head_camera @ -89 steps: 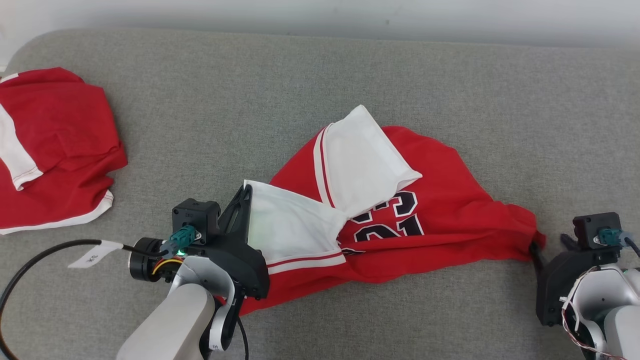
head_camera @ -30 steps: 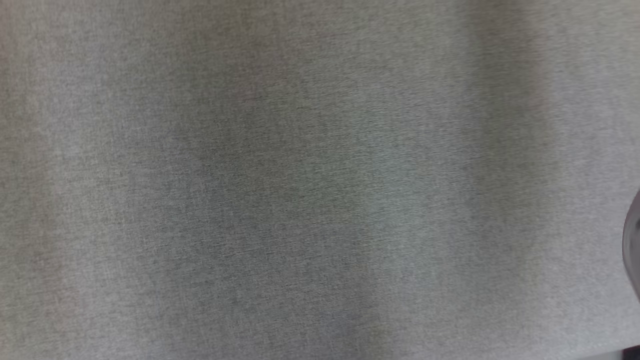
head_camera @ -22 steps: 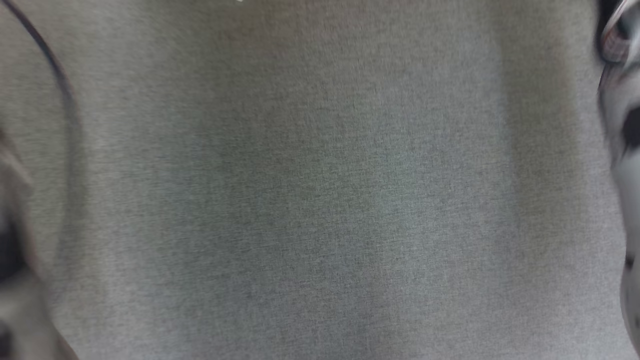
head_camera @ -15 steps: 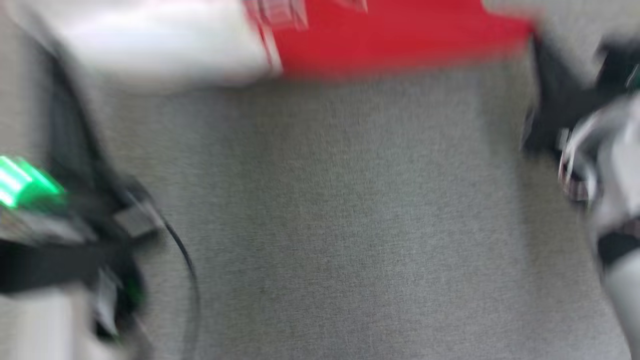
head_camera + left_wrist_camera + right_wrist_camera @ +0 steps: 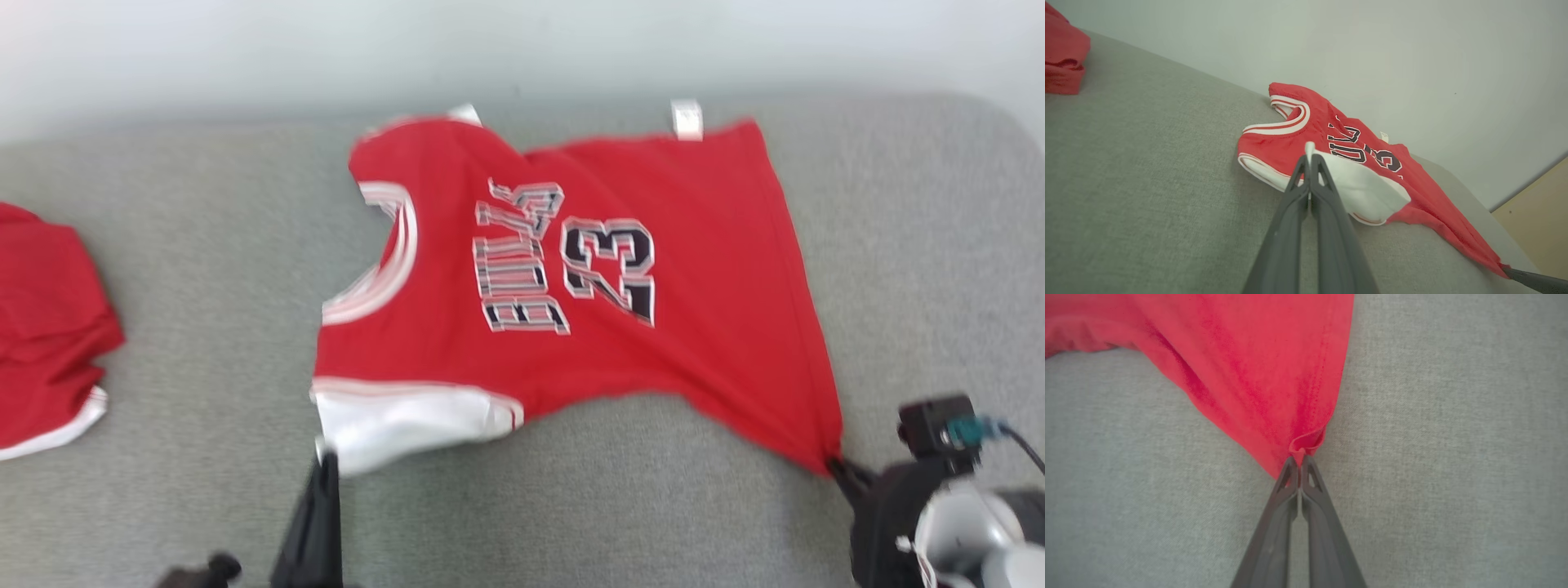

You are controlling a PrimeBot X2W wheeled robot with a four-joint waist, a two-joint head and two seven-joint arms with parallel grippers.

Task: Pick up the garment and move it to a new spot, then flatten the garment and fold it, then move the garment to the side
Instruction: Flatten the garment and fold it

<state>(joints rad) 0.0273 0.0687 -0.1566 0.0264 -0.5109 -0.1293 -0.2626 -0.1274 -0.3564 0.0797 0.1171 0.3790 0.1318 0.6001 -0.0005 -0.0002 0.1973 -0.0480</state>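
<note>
Soft, light garment — your left gripper pinches its near-left white corner, right gripper its near-right red corner — good holds.

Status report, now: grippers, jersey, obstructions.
Both shut on the jersey: left gripper at white corner, right gripper at red hem corner. Jersey spread number-up on grey cushion, not flat. Other red garment apart, leftward.

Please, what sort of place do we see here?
Probably an indoor test room: a grey fabric-covered surface against a bare pale wall, with a jersey and another red garment on it.
</note>
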